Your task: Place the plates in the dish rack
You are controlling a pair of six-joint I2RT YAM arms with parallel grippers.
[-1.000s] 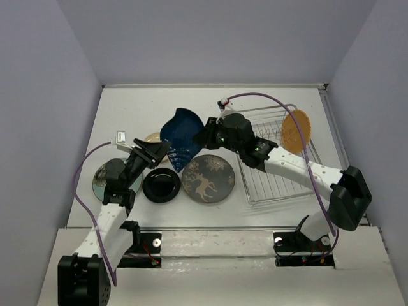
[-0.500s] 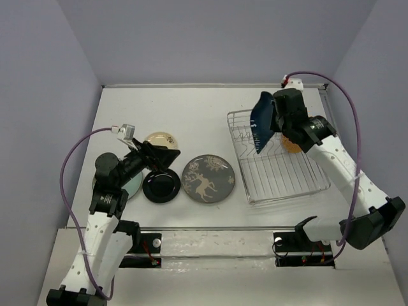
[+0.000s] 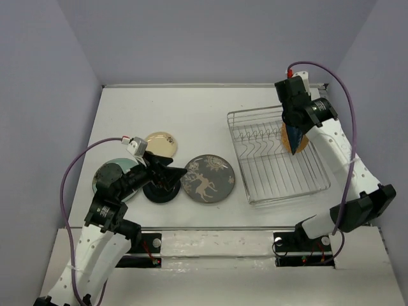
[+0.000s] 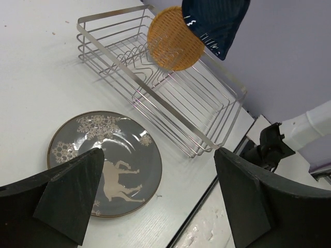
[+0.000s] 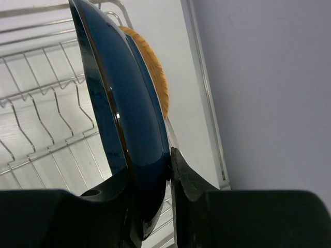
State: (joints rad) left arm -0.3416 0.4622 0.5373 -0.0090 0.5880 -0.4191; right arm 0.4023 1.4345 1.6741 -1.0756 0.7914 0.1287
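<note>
My right gripper [image 3: 292, 126] is shut on the dark blue leaf-shaped plate [image 3: 291, 140]. It holds the plate on edge over the far right of the silver wire dish rack [image 3: 280, 194], close beside the orange woven-look plate [image 3: 302, 141] standing there. In the right wrist view the blue plate [image 5: 119, 103] sits between my fingers, with the orange plate [image 5: 153, 72] just behind it. My left gripper [image 3: 171, 173] is open and empty above the small black plate [image 3: 158, 190]. The grey deer plate [image 3: 208, 179] lies flat beside it and shows in the left wrist view [image 4: 103, 170].
The cream round plate [image 3: 159, 141] lies behind the black one. The pale green plate [image 3: 105, 176] lies at the left, partly under my left arm. The rack's rows of tines [image 3: 261, 137] stand left of the blue plate. Walls close in the table on both sides.
My right arm has carried the blue plate from the rack's far-left corner to its right side and turned it edge-on beside the orange plate. My left gripper has moved toward the near side of the table, over the black plate.
</note>
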